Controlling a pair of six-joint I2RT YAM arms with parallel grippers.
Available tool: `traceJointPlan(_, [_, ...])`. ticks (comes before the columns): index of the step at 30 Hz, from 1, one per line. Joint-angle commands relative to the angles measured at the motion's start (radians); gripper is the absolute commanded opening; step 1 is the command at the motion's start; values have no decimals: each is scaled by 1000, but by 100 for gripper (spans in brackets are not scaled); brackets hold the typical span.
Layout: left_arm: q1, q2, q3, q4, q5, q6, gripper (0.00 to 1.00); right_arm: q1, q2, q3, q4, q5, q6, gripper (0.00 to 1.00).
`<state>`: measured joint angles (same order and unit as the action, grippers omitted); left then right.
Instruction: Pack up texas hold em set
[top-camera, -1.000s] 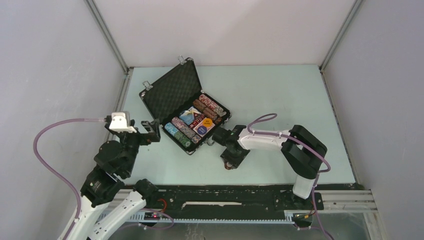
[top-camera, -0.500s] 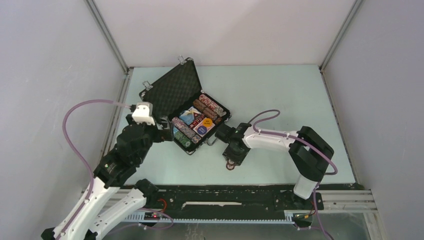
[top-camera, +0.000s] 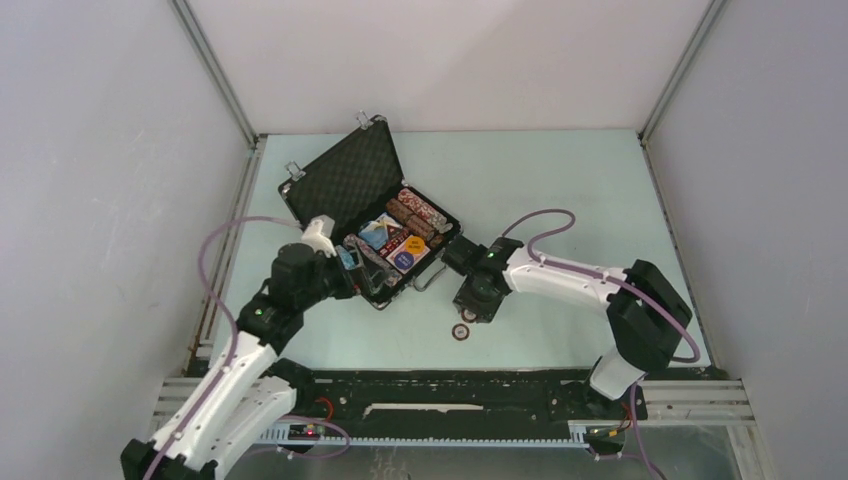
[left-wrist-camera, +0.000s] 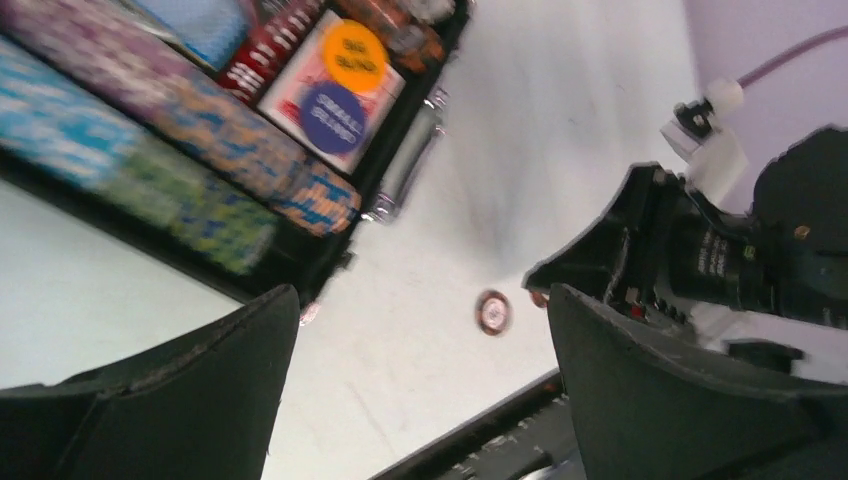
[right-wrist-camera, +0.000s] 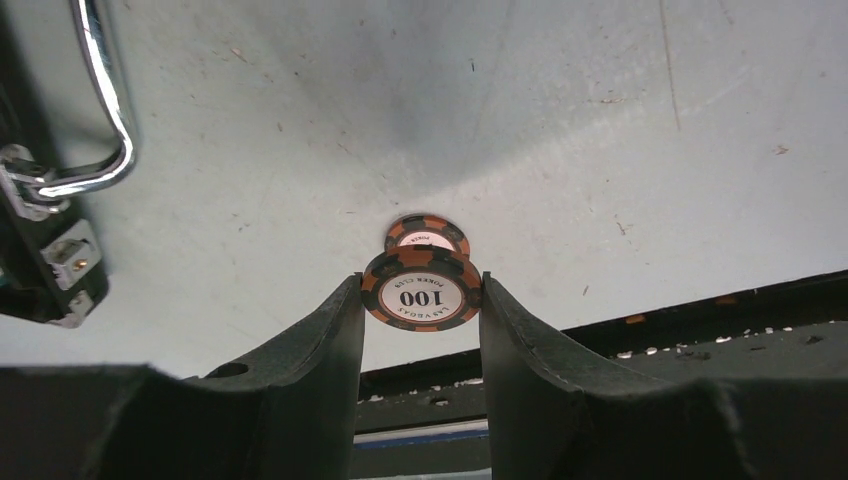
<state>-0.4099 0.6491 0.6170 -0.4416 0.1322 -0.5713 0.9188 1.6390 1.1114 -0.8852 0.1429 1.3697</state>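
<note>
Top view: the open briefcase (top-camera: 345, 180) sits on the table (top-camera: 560, 180) toward its far-left corner. The left gripper (top-camera: 352, 268) is at the case's near corner and the right gripper (top-camera: 470, 312) is beside its handle side. A loose chip (top-camera: 460, 331) lies toward the near edge.

Left wrist view: the left gripper (left-wrist-camera: 420, 300) is spread wide and empty, with chip rows (left-wrist-camera: 180, 150) and two round buttons (left-wrist-camera: 340, 80) visible.

Right wrist view: the right gripper (right-wrist-camera: 421, 290) pinches an orange "100" chip (right-wrist-camera: 421, 297). The loose chip (right-wrist-camera: 425, 235) lies beyond it, and the handle (right-wrist-camera: 105, 90) is at left.
</note>
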Motion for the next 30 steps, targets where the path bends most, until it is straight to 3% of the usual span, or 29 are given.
traceJointPlan(1, [39, 57, -153, 416, 442, -270, 100, -43, -69, 6, -33, -12, -23, 13])
traceJointPlan(5, [-6, 141, -237, 664, 471, -370, 94, -73, -82, 51, -63, -32, -40, 13])
traceJointPlan(14, [-235, 298, -347, 1008, 195, -408, 66, -104, -75, 124, -76, -88, -33, 14])
traceJointPlan(20, [-275, 492, -329, 1185, 205, -444, 53, -107, -70, 157, -76, -99, -11, 14])
traceJointPlan(30, [-360, 678, -371, 1452, 177, -535, 54, -132, -65, 199, -76, -106, 29, 13])
